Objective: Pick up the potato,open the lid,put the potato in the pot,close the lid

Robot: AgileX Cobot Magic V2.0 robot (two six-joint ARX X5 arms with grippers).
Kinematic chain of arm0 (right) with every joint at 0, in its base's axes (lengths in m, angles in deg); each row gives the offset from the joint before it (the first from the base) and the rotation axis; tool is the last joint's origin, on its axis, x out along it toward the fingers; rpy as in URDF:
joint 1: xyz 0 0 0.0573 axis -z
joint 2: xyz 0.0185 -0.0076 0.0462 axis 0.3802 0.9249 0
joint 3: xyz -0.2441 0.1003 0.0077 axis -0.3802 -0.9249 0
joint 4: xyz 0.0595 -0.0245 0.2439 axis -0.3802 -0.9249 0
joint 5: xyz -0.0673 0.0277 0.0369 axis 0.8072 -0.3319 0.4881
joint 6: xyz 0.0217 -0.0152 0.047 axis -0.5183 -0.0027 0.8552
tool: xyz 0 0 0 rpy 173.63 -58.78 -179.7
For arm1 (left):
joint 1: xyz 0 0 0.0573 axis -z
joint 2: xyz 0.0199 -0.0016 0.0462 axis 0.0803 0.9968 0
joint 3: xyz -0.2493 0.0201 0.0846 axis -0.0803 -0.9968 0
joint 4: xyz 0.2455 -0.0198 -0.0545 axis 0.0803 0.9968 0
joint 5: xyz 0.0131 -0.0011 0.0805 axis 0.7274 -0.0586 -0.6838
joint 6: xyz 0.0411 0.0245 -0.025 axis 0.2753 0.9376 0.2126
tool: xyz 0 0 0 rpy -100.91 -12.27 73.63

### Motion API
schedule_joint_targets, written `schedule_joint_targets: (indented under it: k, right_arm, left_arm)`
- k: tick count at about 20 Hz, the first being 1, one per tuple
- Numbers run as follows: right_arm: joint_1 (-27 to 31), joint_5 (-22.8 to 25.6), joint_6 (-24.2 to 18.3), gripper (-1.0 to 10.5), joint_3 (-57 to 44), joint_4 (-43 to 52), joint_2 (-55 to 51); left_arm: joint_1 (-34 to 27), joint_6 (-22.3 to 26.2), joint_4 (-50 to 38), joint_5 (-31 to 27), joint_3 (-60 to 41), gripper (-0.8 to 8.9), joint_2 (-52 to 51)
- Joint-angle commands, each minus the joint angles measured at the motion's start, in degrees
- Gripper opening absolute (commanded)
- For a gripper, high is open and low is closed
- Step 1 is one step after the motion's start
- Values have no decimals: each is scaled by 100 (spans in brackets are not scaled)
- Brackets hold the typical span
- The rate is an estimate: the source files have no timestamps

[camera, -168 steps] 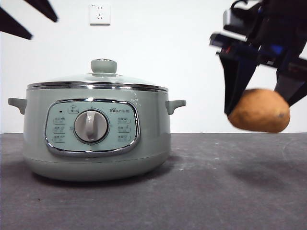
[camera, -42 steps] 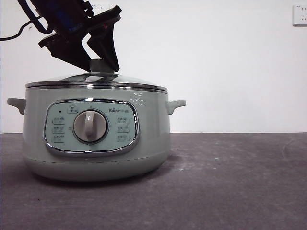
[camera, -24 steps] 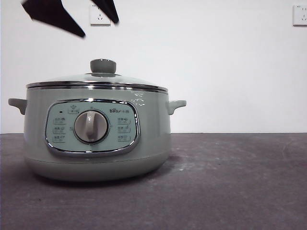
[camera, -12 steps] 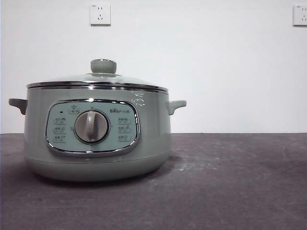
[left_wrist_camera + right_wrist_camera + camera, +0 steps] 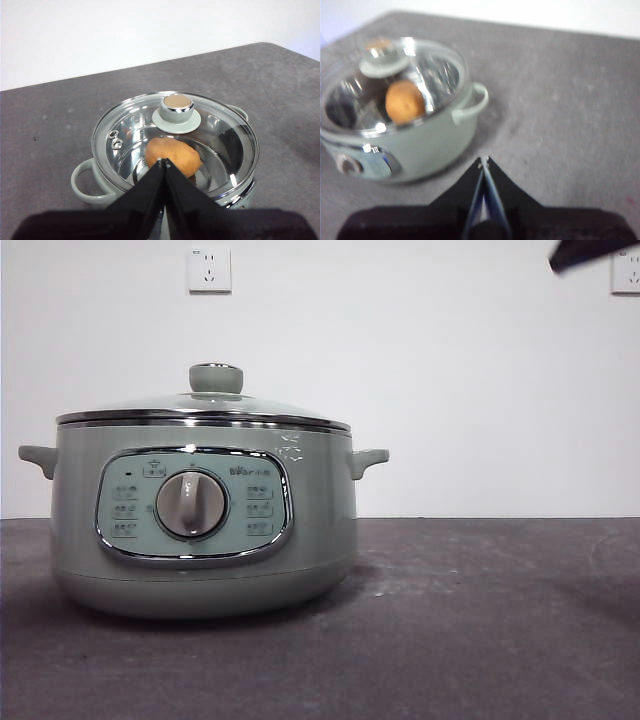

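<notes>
The sage-green pot (image 5: pixel 205 530) stands on the dark table at the left of the front view, with its glass lid (image 5: pixel 200 405) seated on the rim. Through the glass, both wrist views show the orange-brown potato (image 5: pixel 172 155) (image 5: pixel 405 101) lying inside the pot (image 5: pixel 95 180) (image 5: pixel 425 140). My left gripper (image 5: pixel 164 161) is shut and empty, high above the lid (image 5: pixel 175 125). My right gripper (image 5: pixel 483 160) is shut and empty, above the table to the right of the pot. In the front view only a black tip (image 5: pixel 585 252) shows at the top right corner.
The grey table (image 5: pixel 480 620) stretches to the right of the pot. Two wall sockets (image 5: pixel 208 268) sit high on the white wall behind.
The left gripper has shut, empty, still out of the front view. A black arm tip has come into the top right corner. The lid stays on the pot.
</notes>
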Motion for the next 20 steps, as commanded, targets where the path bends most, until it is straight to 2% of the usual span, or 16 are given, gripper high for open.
schedule_joint_targets:
  k: [1,14,15,16,18,20]
  right_arm:
    - [-4,9,92,1,-39,-48,28]
    - [-4,7,90,1,-37,-164,22]
    - [-4,7,90,1,-37,-164,22]
    - [-4,7,90,1,-37,-164,22]
    - [-4,7,90,1,-37,-164,22]
    - [-4,7,90,1,-37,-164,22]
  left_arm:
    - [22,-114,-79,15,-35,-4,11]
    - [17,-144,192,-11,-35,-4,83]
    - [17,-7,254,-24,-35,-4,81]
    - [-7,417,240,-146,-35,-4,57]
    - [-243,660,-2,-271,-77,-4,-35]
    - [-688,769,-586,-151,-374,-4,-192]
